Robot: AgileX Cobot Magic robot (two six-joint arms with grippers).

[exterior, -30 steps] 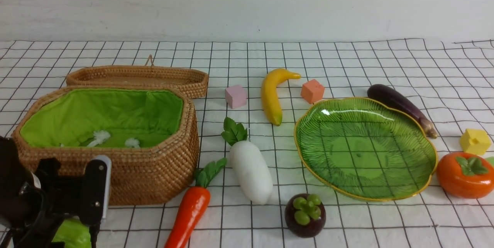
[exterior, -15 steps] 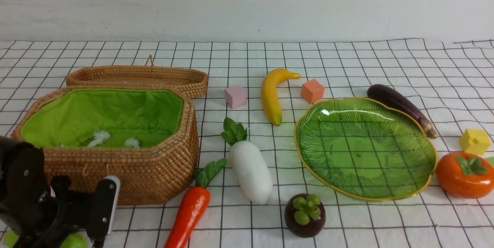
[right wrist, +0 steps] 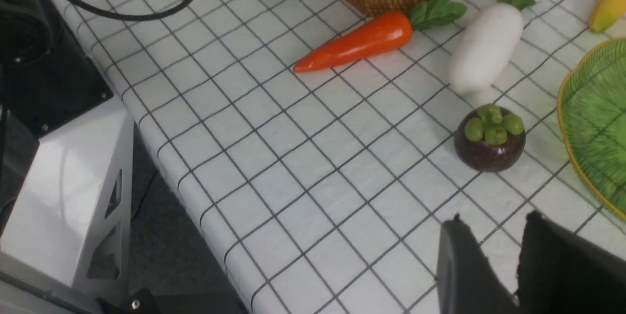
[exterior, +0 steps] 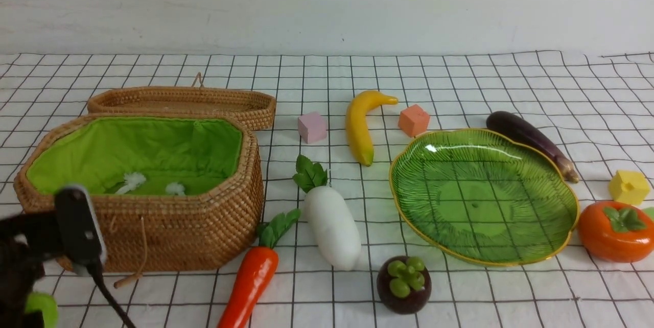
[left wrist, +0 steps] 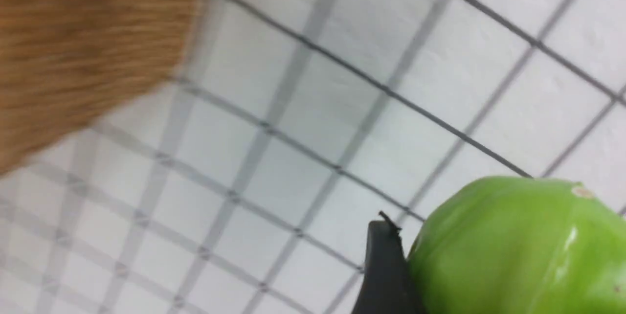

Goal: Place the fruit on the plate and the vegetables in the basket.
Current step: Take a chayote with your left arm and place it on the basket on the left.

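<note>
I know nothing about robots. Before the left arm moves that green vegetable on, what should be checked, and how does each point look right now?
1. Gourd gripped by left gripper: ok, it sits against a finger.
2. Basket uncovered: ok, the lid lies behind it.
3. Room inside basket: ok, only the green lining and white tufts show.
4. Gourd above the basket rim: cannot tell.
5. Right gripper out of the way: ok, it is empty, near the mangosteen.
</note>
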